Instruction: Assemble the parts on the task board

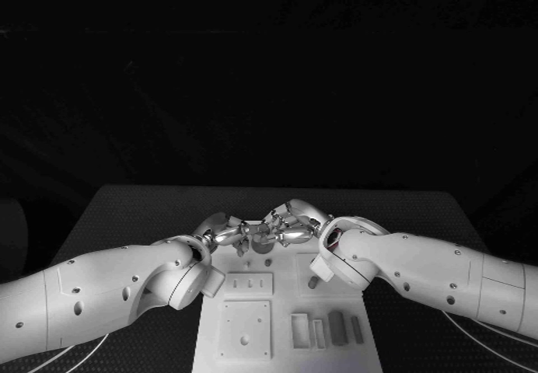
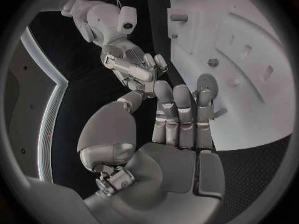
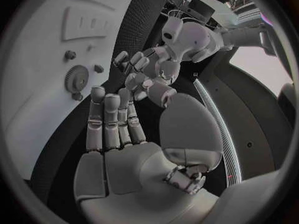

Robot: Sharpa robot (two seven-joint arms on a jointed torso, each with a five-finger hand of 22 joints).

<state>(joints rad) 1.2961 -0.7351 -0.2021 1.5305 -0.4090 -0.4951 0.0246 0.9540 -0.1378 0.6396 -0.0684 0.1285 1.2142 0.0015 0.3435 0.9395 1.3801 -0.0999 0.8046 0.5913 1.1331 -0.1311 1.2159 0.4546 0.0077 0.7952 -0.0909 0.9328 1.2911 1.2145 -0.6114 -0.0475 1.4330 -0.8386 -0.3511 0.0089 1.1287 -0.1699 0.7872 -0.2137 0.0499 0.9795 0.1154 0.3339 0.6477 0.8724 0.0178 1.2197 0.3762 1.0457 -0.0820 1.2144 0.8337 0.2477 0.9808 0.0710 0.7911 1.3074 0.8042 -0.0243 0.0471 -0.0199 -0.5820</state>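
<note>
The white task board (image 1: 269, 342) lies lengthwise in the middle of the table. Both hands meet over its far end: my left hand (image 1: 230, 233) and my right hand (image 1: 294, 225), fingers facing each other and nearly touching. A grey toothed gear (image 3: 77, 78) lies flat on the board among short pegs (image 3: 70, 55). In the left wrist view the gear (image 2: 207, 83) sits just off the tips of my left hand (image 2: 181, 119), whose fingers are closed on a small part. My right hand (image 3: 115, 129) also has its fingers closed on that part.
Near the board's close end lie several grey oblong parts (image 1: 337, 322) and a square plate (image 1: 246, 322); a slotted plate (image 1: 249, 284) sits further up. Black table (image 1: 134, 217) extends on both sides of the board.
</note>
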